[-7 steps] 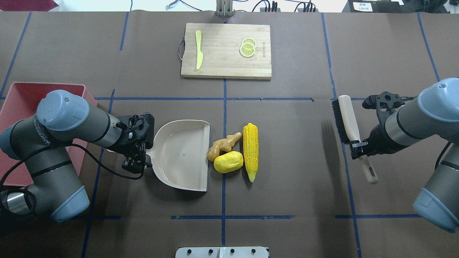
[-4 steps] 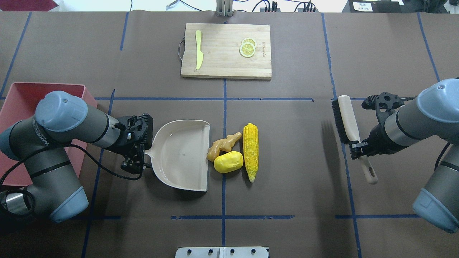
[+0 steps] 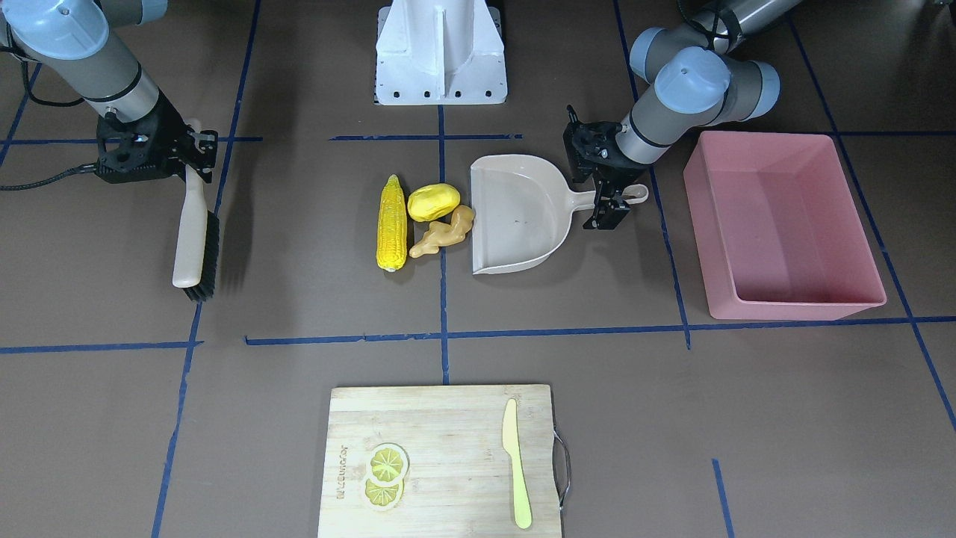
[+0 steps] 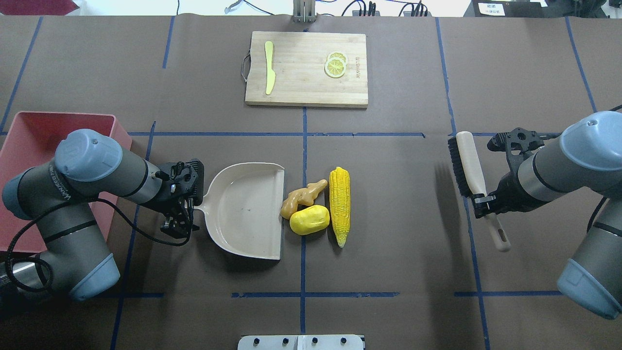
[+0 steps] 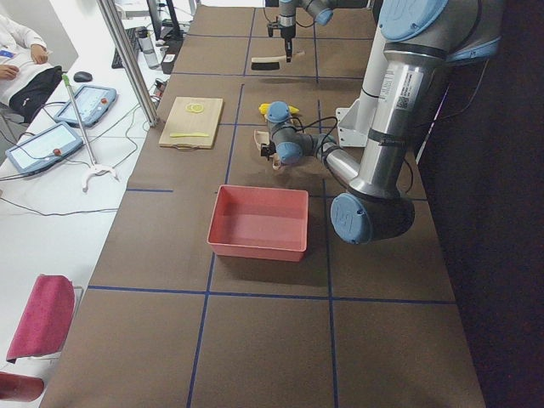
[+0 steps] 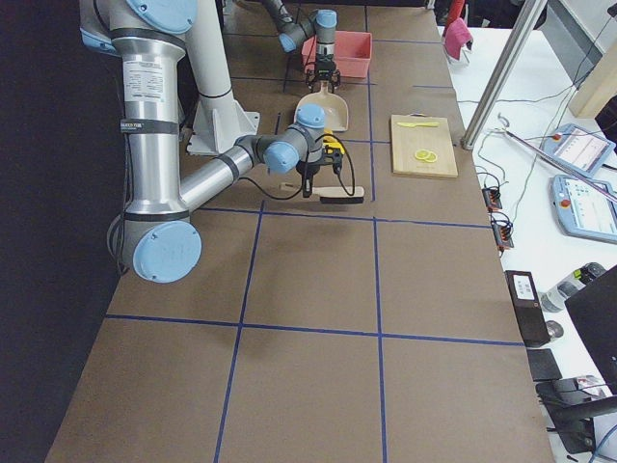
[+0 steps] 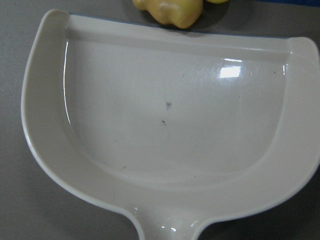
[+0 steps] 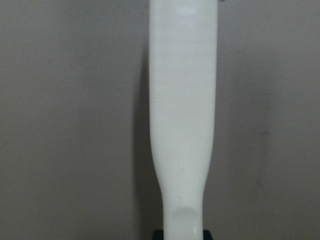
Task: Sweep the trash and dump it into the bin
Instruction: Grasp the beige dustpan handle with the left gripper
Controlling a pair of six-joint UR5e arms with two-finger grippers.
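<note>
The corn cob [image 4: 339, 204], potato lump [image 4: 309, 219] and ginger root [image 4: 301, 192] lie together on the table just off the open lip of the beige dustpan [image 4: 248, 209]. The ginger touches that lip and shows at the top of the left wrist view [image 7: 170, 10]. My left gripper [image 4: 187, 209] straddles the dustpan handle [image 3: 597, 199], jaws apart on either side. My right gripper [image 4: 486, 201] is shut on the handle of the brush [image 4: 469, 163] and holds it above the table to the right. The pink bin [image 3: 806, 306] sits empty behind my left arm.
A wooden cutting board [image 4: 306, 82] with a pale yellow knife [image 4: 268, 68] and lemon slices [image 4: 336, 64] lies at the far side. The white robot base [image 3: 441, 52] stands at the near edge. Bare table separates the brush from the corn.
My left gripper has come down slightly at the dustpan handle; the dustpan has not moved. My right gripper and brush have hardly moved.
</note>
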